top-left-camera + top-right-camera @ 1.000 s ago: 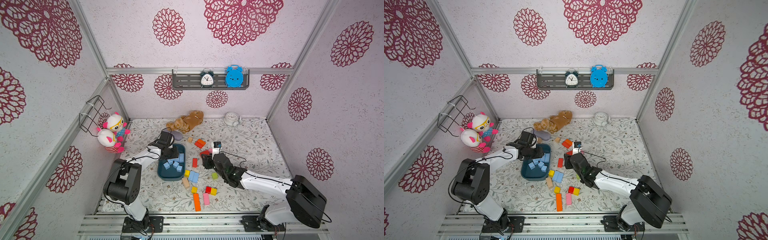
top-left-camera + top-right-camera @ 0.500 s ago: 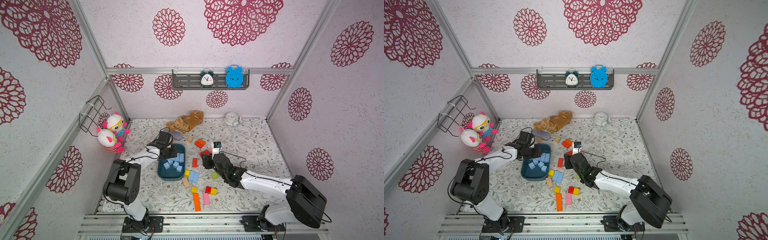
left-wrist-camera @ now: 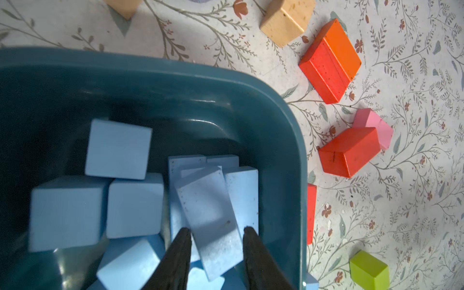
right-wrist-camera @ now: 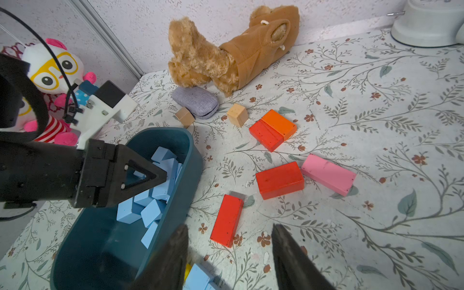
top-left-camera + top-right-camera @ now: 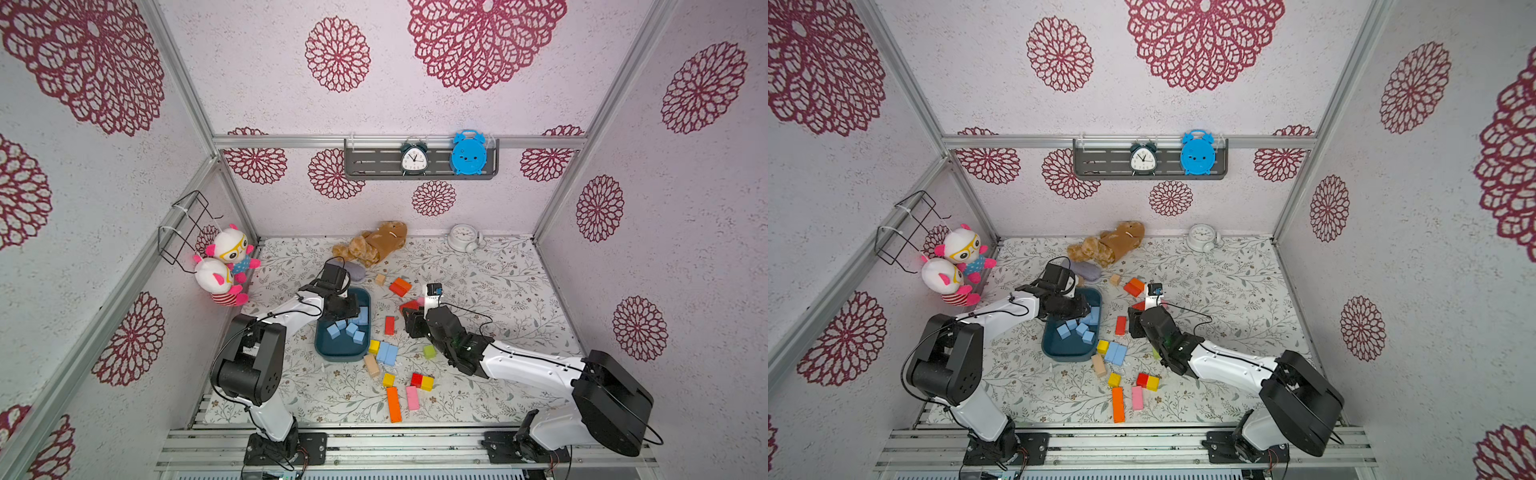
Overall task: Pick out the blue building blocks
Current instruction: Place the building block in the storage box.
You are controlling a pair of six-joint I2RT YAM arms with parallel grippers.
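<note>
Several blue building blocks [image 5: 347, 330] [image 5: 1079, 328] lie heaped in the dark teal tray [image 5: 338, 357] [image 5: 1067, 357]. Two more blue blocks [image 5: 387, 353] [image 5: 1116, 353] lie side by side on the mat by the tray's near corner. My left gripper [image 3: 217, 229] [image 5: 351, 309] hangs inside the tray, its jaws apart around a long tilted blue block [image 3: 208, 208]; a gap shows at one finger. My right gripper [image 4: 229, 228] [image 5: 406, 328] hovers open and empty over the mat beside the tray, with the blue pair [image 4: 198, 277] off to its front left.
A red brick [image 5: 389, 325] lies between tray and right gripper. Red, orange and pink blocks [image 4: 278, 179] sit beyond it. Yellow, tan, green, orange and pink blocks [image 5: 393, 404] are scattered toward the front. A teddy [image 5: 372, 245], grey pouch [image 5: 355, 270] and white clock [image 5: 463, 237] line the back.
The left gripper's jaws have narrowed over the tray. Both arms have hardly shifted.
</note>
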